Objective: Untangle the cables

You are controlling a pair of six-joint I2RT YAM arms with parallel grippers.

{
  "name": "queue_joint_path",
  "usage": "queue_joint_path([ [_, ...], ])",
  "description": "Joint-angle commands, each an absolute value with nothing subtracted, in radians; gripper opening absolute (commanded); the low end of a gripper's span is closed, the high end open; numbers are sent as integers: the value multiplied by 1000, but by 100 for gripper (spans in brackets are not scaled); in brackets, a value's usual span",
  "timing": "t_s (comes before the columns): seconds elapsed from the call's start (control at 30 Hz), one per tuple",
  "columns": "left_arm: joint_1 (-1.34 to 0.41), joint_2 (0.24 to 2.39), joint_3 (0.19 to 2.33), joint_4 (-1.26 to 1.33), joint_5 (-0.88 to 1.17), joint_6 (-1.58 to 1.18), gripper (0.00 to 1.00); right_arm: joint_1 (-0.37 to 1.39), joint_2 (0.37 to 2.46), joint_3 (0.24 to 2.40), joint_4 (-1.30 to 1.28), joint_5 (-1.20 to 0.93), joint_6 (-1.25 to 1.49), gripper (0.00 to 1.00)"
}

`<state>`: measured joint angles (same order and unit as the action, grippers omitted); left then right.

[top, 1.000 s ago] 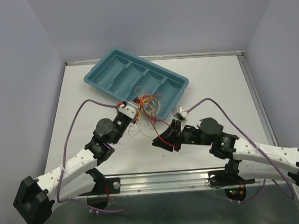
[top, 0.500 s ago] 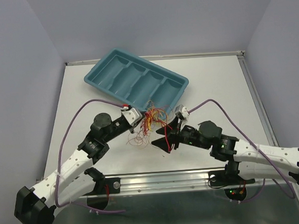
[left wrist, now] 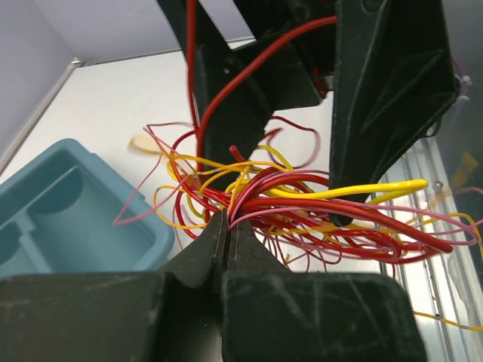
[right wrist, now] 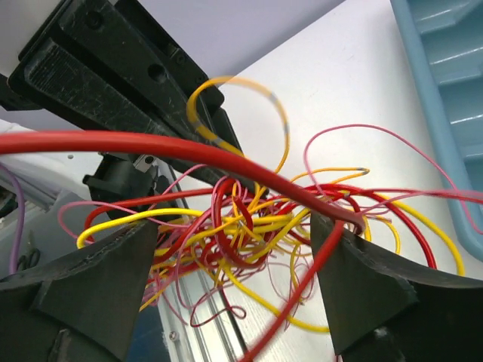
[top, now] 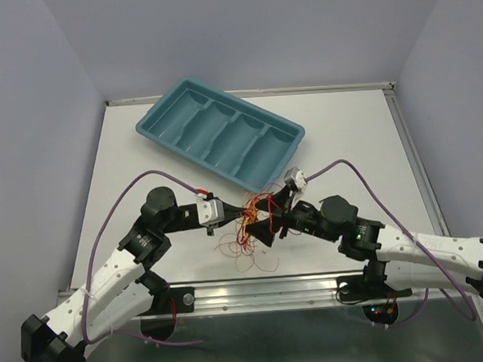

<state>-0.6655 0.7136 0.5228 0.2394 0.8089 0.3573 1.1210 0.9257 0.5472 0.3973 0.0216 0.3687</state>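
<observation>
The cables (top: 248, 228) are a tangle of thin red, yellow and pink wires held above the table, just in front of the blue tray. My left gripper (left wrist: 228, 216) is shut on a bunch of strands at the tangle's left side, and the cables (left wrist: 317, 204) fan out from its tips. In the top view the left gripper (top: 230, 219) points right, facing my right gripper (top: 268, 218). The right gripper (right wrist: 234, 253) stands open with the cables (right wrist: 249, 226) loose between its fingers (right wrist: 362, 279). One red strand lies over the right fingertip.
A teal compartment tray (top: 180, 111) lies at an angle at the back; its near corner is close behind the tangle. Loose wire loops (top: 259, 262) trail toward the metal rail (top: 256, 291) at the table's front edge. Purple arm cables arc over both arms.
The left gripper has drawn the tangle away from the tray, toward the front and right. The right gripper has opened wide, so its fingers now straddle the tangle.
</observation>
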Motion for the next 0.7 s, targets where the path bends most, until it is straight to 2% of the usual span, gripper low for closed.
queue_joint_path([
  [0.0, -672, 726, 571, 247, 948, 359, 0, 1126, 933, 551, 514, 6, 356, 88],
  [0.03, -673, 730, 571, 248, 971, 357, 0, 1127, 936, 548, 528, 5, 356, 85],
  [0.13, -673, 736, 578, 244, 1000, 354, 0, 1127, 956, 557, 528, 6, 345, 60],
  [0.17, -673, 724, 578, 242, 985, 353, 0, 1127, 956, 555, 528, 6, 345, 42],
  [0.2, -673, 715, 578, 242, 968, 351, 0, 1127, 953, 552, 526, 6, 345, 37],
  [0.3, -673, 686, 575, 244, 921, 347, 0, 1127, 925, 540, 523, 6, 353, 34],
  [0.33, -672, 677, 575, 245, 873, 339, 0, 1127, 902, 532, 520, 6, 359, 21],
  [0.37, -672, 676, 572, 253, 846, 330, 0, 1127, 891, 532, 515, 6, 360, 12],
  [0.43, -667, 673, 566, 278, 752, 308, 0, 1127, 873, 547, 479, -31, 365, 1],
  [0.57, -652, 699, 569, 324, 559, 275, 0, 1127, 851, 580, 404, -8, 359, 1],
  [0.67, -624, 745, 575, 345, 466, 258, 0, 1127, 810, 600, 298, 136, 353, 1],
])
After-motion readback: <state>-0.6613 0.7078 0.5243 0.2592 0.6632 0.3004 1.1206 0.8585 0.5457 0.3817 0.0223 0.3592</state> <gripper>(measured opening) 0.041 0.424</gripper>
